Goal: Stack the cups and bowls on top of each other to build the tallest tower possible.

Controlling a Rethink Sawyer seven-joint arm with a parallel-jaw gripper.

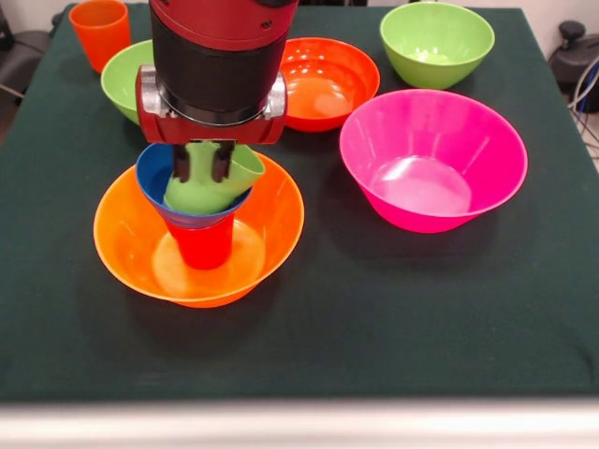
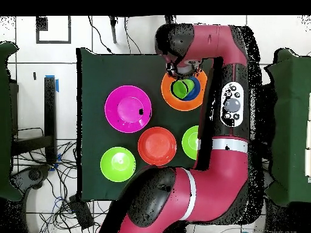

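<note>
The large orange bowl (image 1: 131, 253) stands at the front left. In it a red cup (image 1: 201, 245) stands upright with the small blue bowl (image 1: 154, 173) on top. A light green cup (image 1: 220, 182) lies tilted in the blue bowl, its mouth facing right. My gripper (image 1: 201, 166) hangs straight above the stack, and its two dark fingers (image 1: 181, 164) are closed on the green cup's body. In the overhead view the orange bowl (image 2: 167, 91), the blue bowl (image 2: 194, 91) and the green cup (image 2: 180, 89) show under my wrist.
A large pink bowl (image 1: 432, 159) sits to the right, and a red-orange bowl (image 1: 328, 84) behind the stack. One light green bowl (image 1: 437, 42) is at the back right and another (image 1: 122, 79) at the back left. An orange cup (image 1: 100, 33) stands in the back left corner.
</note>
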